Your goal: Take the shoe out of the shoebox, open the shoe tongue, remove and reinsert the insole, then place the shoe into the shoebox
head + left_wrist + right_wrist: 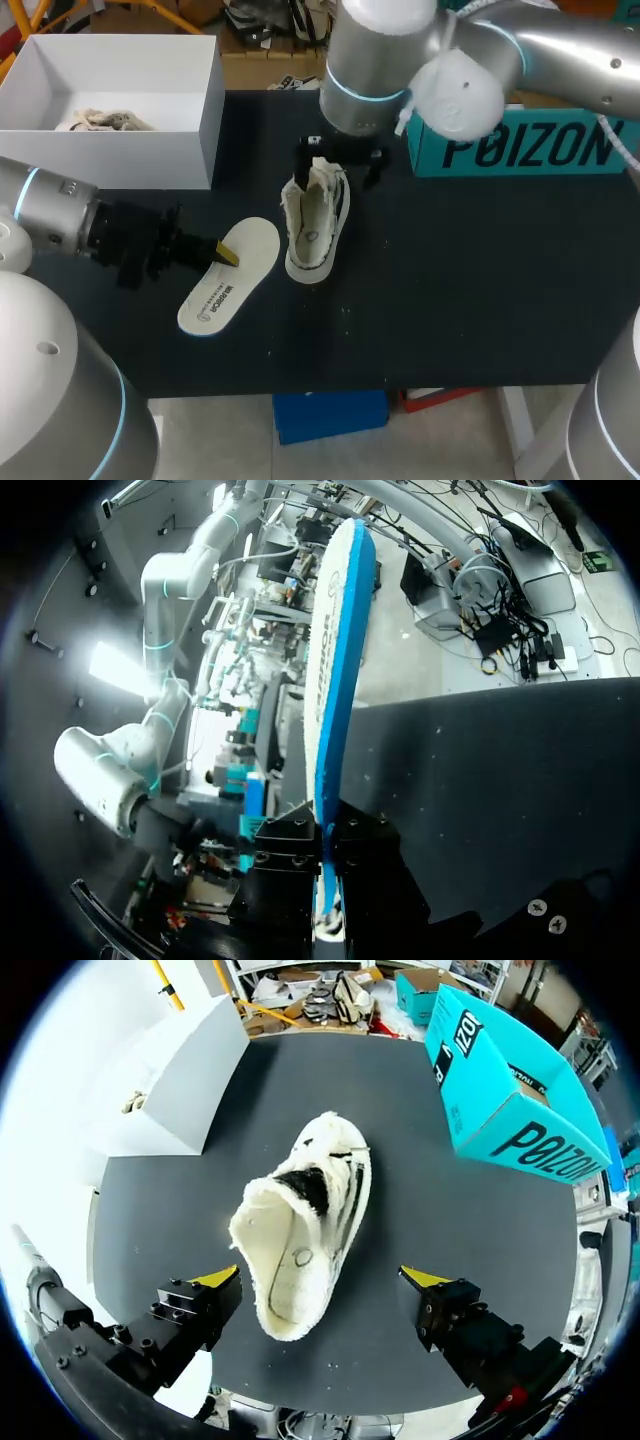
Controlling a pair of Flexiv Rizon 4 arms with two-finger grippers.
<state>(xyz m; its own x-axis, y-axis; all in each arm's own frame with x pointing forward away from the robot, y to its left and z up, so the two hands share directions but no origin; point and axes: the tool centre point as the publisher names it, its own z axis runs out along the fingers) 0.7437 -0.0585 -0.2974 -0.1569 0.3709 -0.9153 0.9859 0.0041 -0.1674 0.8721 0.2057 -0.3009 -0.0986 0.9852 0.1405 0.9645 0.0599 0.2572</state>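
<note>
A cream, low-cut shoe (315,215) lies on the black table (450,300) with its tongue pulled open; its inside shows bare (300,1240). My right gripper (340,160) hangs over the shoe's far end, open wide, its yellow fingertips (218,1277) standing clear on either side of the shoe. The white insole (230,275) with a blue rim lies left of the shoe. My left gripper (225,252) is shut on the insole's edge; in the left wrist view the insole (335,660) stands edge-on out of its fingers. The white shoebox (190,150) sits at the back left.
A second cream shoe (100,120) lies inside the shoebox. A teal box stands at the back right, seen open in the right wrist view. Bare table stretches in front of and to the right of the shoe.
</note>
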